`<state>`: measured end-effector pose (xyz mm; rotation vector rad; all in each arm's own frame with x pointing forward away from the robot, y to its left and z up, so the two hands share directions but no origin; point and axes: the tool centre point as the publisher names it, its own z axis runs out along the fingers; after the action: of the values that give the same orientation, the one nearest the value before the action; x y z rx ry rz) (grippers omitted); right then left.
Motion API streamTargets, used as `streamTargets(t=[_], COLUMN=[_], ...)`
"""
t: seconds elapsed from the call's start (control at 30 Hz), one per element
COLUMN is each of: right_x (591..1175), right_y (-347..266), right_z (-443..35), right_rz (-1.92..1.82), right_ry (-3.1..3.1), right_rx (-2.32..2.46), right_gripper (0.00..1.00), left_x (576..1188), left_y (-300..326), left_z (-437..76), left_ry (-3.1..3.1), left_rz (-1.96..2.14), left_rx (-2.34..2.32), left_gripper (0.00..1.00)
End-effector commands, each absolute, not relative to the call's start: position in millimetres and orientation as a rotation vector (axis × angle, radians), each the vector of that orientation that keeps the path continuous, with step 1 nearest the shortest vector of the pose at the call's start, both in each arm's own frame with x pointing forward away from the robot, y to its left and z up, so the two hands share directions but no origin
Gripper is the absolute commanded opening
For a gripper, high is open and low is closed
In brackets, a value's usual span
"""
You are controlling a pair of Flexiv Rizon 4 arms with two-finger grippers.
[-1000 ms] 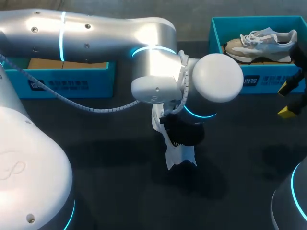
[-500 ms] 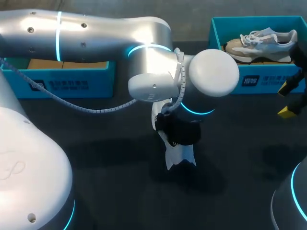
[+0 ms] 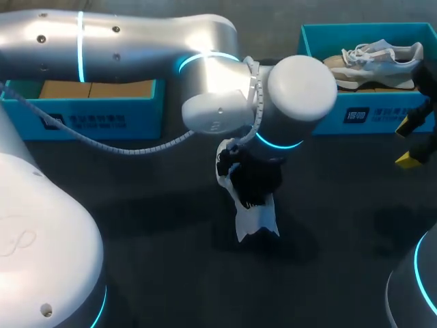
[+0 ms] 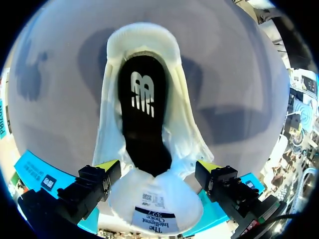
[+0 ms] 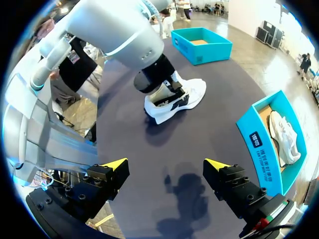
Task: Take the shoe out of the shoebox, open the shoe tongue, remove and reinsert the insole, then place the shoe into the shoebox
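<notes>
A white shoe stands on the dark table, mid-table, under my left arm's wrist. In the left wrist view I look down into the shoe. Its black insole lies inside, and the tongue is folded back with its label side up. My left gripper is open, one finger on each side of the tongue. My right gripper hangs open and empty at the table's right, in front of the teal shoebox. The right gripper also shows open over bare table, with the shoe ahead.
A second, beige-and-white shoe lies in the shoebox at the back right; that shoebox appears beside my right gripper. Another teal box with a cardboard bottom stands at the back left, and also shows beyond the white shoe.
My left arm's wrist has shifted slightly back and to the left over the white shoe. The shoe and my right arm have stayed in place.
</notes>
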<state>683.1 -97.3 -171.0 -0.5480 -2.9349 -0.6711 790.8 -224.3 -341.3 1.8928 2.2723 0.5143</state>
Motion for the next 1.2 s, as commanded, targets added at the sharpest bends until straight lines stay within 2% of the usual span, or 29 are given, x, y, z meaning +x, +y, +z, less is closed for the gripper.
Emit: streamTargets(t=[0.03,0.67,0.73,0.83,0.9,1.03,1.2], right_x=[685,685,685,685,685,685,685], right_y=[-97,-97,-97,-97,-97,-97,-97], right_z=[-171,-171,-171,-171,-171,-171,-171], right_rz=[-0.664,-0.664,-0.664,-0.664,-0.664,-0.664,-0.664], right_ry=[-2.932,-2.932,-2.932,-2.932,-2.932,-2.932,-2.932], right_rx=[-0.549,-0.549,-0.549,-0.549,-0.549,-0.549,-0.549], right_gripper=[1.00,1.00,1.00,1.00,1.00,1.00,1.00], left_x=[795,832,834,836,837,841,838], left_y=[-224,-202,-204,-208,-211,-215,-218], left_z=[-342,-296,-296,-297,-299,-302,-311], left_ry=[2.278,2.227,2.226,2.216,2.211,2.215,2.227], left_rz=[0.490,0.545,0.544,0.539,0.542,0.532,0.513], left_rx=[1.896,1.896,1.899,1.919,1.936,1.946,1.971], left_gripper=[1.00,1.00,0.85,0.55,0.55,0.42,0.43])
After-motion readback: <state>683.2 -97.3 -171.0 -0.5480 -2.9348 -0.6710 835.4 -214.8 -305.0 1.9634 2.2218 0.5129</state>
